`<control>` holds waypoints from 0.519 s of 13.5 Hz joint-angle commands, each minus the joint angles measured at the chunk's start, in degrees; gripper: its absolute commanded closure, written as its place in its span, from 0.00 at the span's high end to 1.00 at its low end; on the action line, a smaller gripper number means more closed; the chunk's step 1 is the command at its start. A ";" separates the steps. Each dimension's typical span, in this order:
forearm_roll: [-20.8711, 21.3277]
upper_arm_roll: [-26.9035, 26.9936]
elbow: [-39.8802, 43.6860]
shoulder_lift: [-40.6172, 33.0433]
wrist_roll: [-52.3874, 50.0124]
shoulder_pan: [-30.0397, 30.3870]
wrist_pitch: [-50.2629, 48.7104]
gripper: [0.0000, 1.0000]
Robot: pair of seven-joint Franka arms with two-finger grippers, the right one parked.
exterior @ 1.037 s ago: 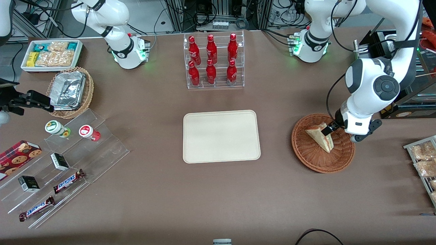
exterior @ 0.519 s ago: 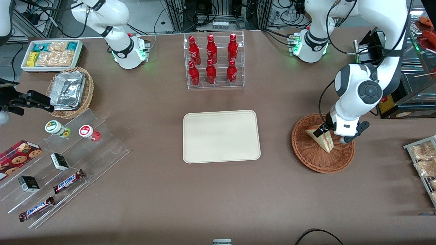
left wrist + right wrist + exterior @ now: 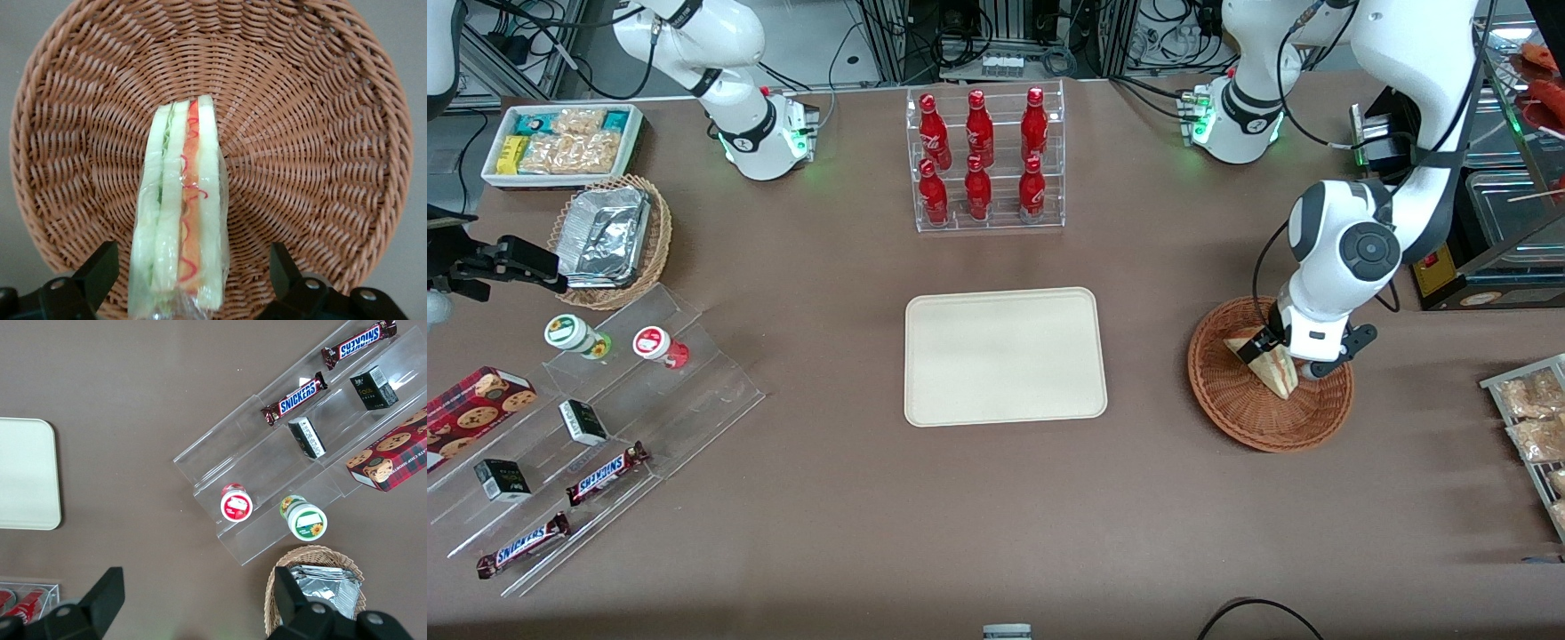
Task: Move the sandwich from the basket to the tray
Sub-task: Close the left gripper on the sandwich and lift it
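A wrapped triangular sandwich (image 3: pixel 1270 366) (image 3: pixel 181 213) of pale bread with orange and green filling lies in the round reddish-brown wicker basket (image 3: pixel 1249 420) (image 3: pixel 320 133), toward the working arm's end of the table. My gripper (image 3: pixel 1272 348) (image 3: pixel 191 277) is over the basket and open. One black finger (image 3: pixel 100 272) stands on each side of the sandwich's wide end, with a gap between each finger and the wrap. The cream rectangular tray (image 3: pixel 1005 356) (image 3: pixel 25 473) lies flat at the table's middle with nothing on it.
A clear rack of red bottles (image 3: pixel 983 160) stands farther from the front camera than the tray. A wire rack of bagged snacks (image 3: pixel 1534 427) sits at the working arm's table edge. Acrylic steps with Snickers bars (image 3: pixel 603 473), a foil-filled tan basket (image 3: pixel 609 240) and a white snack bin (image 3: pixel 562 142) are at the parked arm's end.
The working arm has swung in and lowered over the basket. Its open gripper has come down toward the sandwich, which has not moved.
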 commanded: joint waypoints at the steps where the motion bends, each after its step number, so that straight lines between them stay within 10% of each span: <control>1: 0.95 0.32 -1.71 0.78 -0.53 -0.17 3.59 0.83; 4: 0.95 0.33 -2.07 0.26 -0.44 -0.17 3.08 0.14; 7: 0.95 0.41 -1.46 -2.46 2.18 -0.17 -1.91 0.00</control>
